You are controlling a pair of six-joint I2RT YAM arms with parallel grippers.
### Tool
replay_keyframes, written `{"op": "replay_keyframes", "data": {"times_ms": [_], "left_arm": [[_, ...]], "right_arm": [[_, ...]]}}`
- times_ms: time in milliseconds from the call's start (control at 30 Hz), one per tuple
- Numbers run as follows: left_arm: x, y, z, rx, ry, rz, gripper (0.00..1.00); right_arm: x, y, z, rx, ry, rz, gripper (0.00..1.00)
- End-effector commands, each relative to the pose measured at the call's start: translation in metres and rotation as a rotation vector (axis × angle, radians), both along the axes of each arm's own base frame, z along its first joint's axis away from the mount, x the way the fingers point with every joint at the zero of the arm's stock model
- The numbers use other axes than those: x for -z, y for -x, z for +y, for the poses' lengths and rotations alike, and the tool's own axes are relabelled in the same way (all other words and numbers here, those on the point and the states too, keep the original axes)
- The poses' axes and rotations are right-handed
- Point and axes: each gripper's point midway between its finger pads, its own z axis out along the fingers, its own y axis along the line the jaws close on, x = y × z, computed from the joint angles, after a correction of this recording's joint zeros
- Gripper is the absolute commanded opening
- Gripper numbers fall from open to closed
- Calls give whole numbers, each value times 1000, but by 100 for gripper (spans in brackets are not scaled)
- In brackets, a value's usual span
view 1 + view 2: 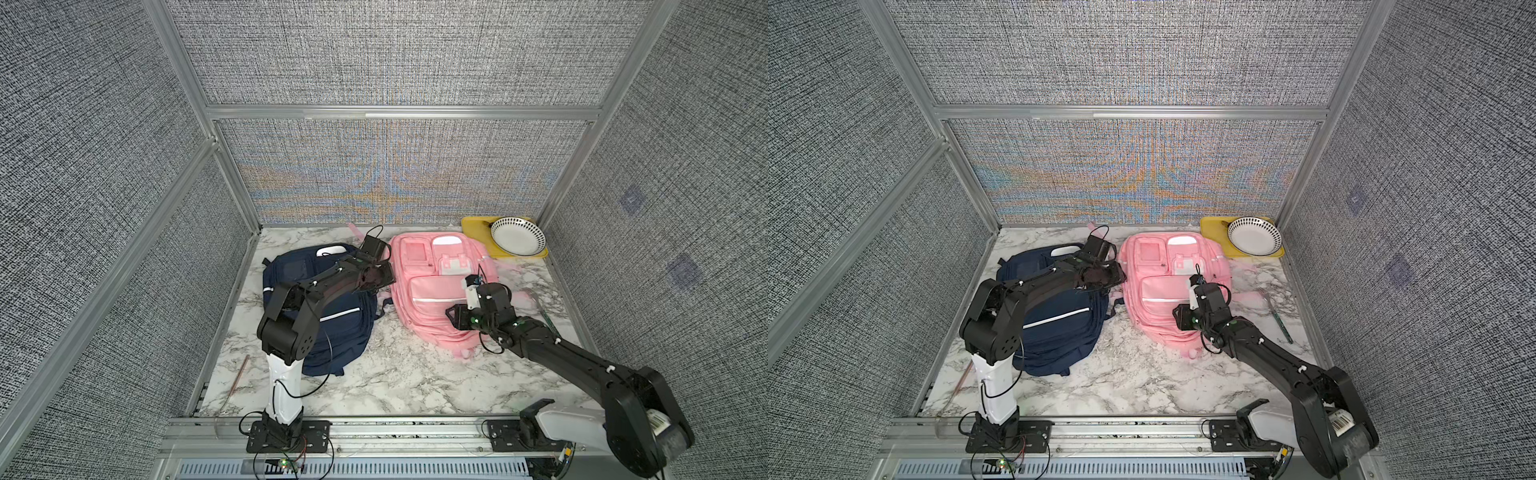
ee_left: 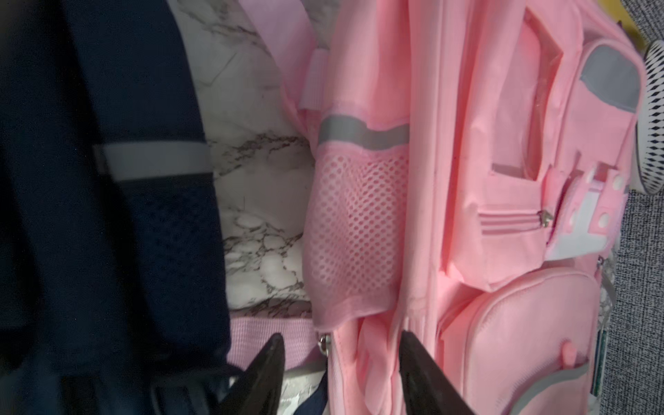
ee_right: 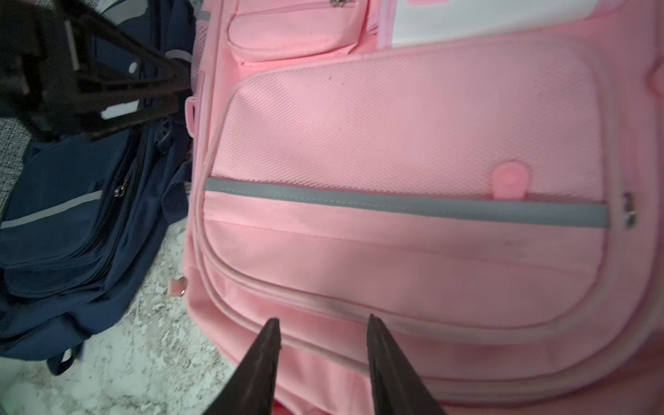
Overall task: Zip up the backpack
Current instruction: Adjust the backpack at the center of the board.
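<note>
A pink backpack lies flat on the marble table, right of centre in both top views. My left gripper is open over its left side, below the mesh side pocket. A small metal zipper pull shows between the jaws, near one fingertip. In a top view the left gripper hangs between the two bags. My right gripper is open just above the pink bag's lower front seam, nothing between its fingers. Another metal pull sits at the end of the front pocket's grey stripe.
A navy backpack lies left of the pink one, under the left arm. At the back right, a yellow tray holds a white dotted bowl. A fork lies by the right wall, a thin stick at the front left.
</note>
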Motion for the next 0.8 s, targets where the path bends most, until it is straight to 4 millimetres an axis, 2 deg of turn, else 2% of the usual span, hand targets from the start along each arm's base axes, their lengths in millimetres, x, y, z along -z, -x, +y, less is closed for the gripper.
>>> {"op": "replay_keyframes", "data": {"times_ms": [0,300,500,633,767], "left_arm": [[6,-10,-3,-15,27,9,52],[26,-20,6,-57,24,30,44],[21,-20,-4,-31,80,22,9],[13,-12,-3,-29,108,5,3],[-4,-2,-7,-3,128,-20,0]], "right_arm": [[-4,4,9,15,-59,-10,43],[10,30,18,5,-87,25,43],[29,33,12,48,-47,64,43],[36,32,8,70,-38,66,43],[43,27,0,106,-3,68,43]]}}
